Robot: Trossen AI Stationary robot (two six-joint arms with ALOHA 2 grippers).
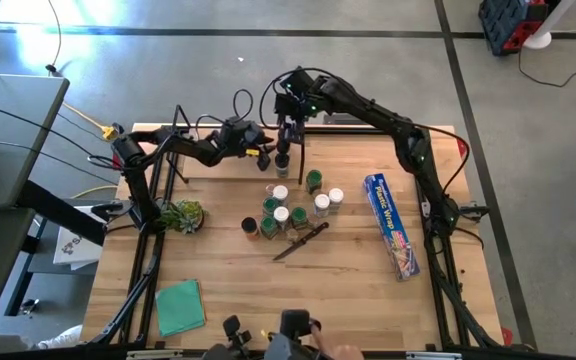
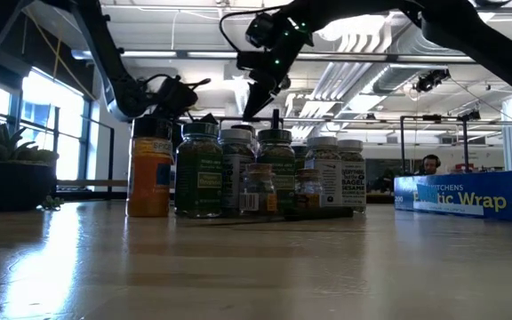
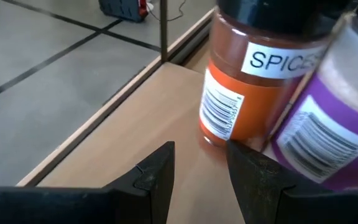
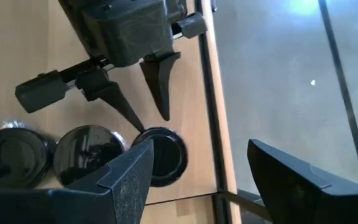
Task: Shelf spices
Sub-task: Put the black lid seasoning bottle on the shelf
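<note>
Near the top centre of the high view, the left pincer (image 4: 143, 99) stands open and empty beside the black-capped jars (image 4: 160, 155) on the shelf (image 3: 135, 143). The right pincer (image 4: 197, 180) hovers open above. A careless retreat could topple a jar.

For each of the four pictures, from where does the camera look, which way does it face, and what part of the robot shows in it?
High view: above the table, facing straight down; both arms show, left pincer and right pincer at the shelf.
Low view: at table height, facing level across the spice jars; arms enter from above.
Left wrist view: on the left arm, facing an orange jar on the shelf; its own open fingers show.
Right wrist view: on the right arm, facing down on black caps; own fingers and the left pincer show.
Shared: both wrist views show shelved jars.
</note>
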